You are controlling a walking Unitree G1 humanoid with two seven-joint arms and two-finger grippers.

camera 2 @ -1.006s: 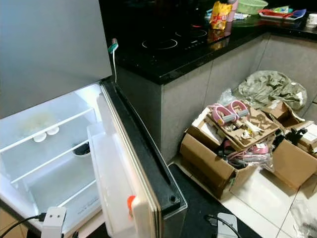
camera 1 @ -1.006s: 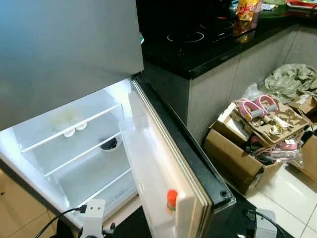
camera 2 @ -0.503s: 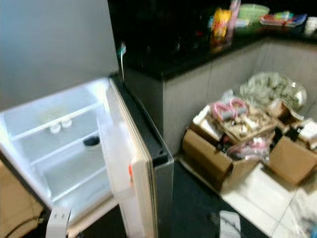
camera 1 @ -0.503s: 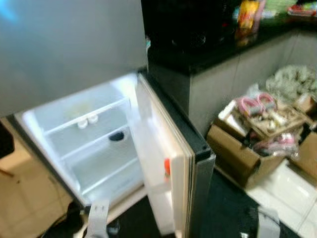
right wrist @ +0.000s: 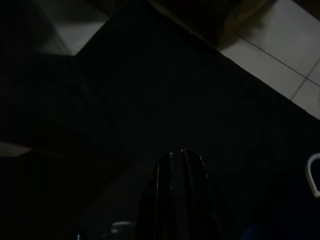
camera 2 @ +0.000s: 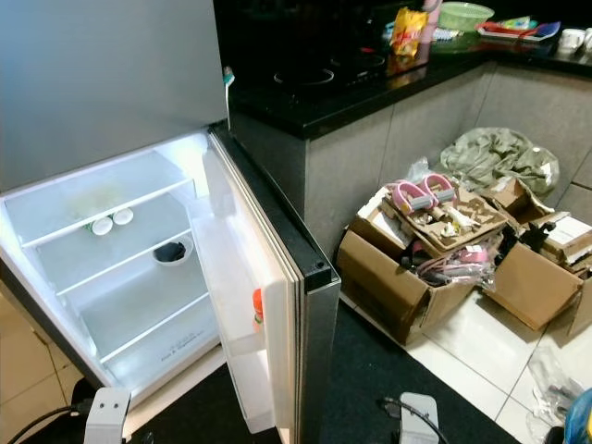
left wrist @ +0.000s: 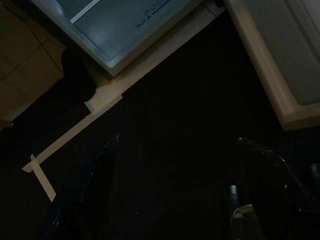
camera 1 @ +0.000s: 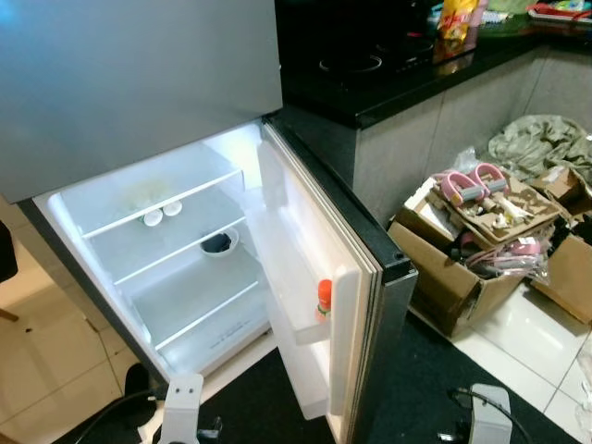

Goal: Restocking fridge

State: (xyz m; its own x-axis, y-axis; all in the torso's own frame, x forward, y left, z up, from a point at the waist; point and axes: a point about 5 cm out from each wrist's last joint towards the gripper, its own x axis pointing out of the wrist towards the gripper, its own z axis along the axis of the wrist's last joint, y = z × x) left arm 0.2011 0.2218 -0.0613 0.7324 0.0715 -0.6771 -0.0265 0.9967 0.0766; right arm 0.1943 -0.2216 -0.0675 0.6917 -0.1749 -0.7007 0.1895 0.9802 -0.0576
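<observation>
While the left end effector (left wrist: pixel 175 142) hangs spread, the glossy fridge door (camera 1: pixel 319 268) stands ajar.

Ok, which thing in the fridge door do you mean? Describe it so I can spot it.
Find the open fridge door, swung out towards the counter. On its inner shelf stands a small bottle with an orange cap. It is the sole coloured thing against the white lining.

Open brown cardboard boxes (camera 1: pixel 450 277) heaped with pink-handled clutter sit on the white tiled floor (camera 1: pixel 527 356) beside the black glossy bench (camera 1: pixel 407 79); a crumpled grey-green cloth (camera 1: pixel 536 143) lies behind them.
</observation>
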